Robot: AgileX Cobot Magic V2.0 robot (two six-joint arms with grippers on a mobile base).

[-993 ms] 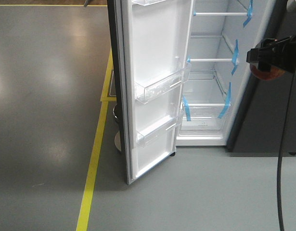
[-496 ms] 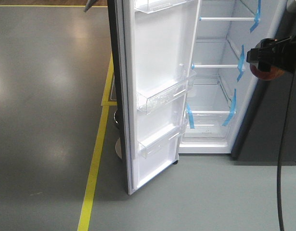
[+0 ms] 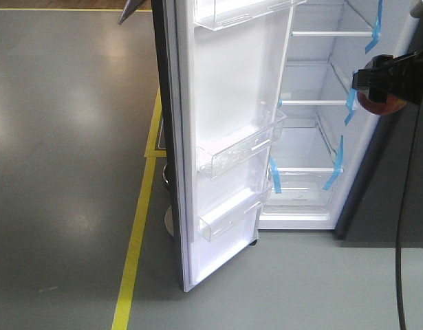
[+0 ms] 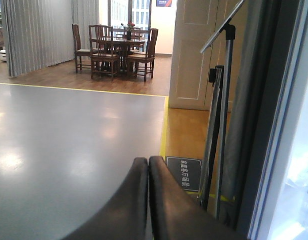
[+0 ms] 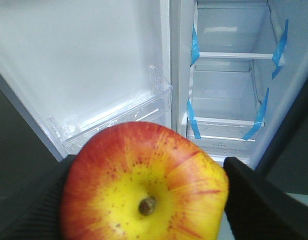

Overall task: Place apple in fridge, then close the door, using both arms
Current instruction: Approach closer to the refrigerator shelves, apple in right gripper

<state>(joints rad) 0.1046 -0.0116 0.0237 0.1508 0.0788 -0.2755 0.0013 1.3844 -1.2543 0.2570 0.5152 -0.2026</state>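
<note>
The right arm (image 3: 410,72) reaches in level from the side. Its gripper (image 3: 378,81) is clamped around the apple (image 3: 382,104), held in the air before the fridge (image 3: 304,82), at its right edge. The left gripper (image 4: 148,167), fingers pressed together and empty, sits outside the fridge's open door (image 3: 225,103).

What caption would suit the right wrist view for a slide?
Right gripper holds a red-yellow apple before the open fridge, door bin at left.

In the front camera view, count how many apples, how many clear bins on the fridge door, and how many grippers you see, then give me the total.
Apple: 1
Clear door bins: 3
Right gripper: 1
Total: 5
</note>
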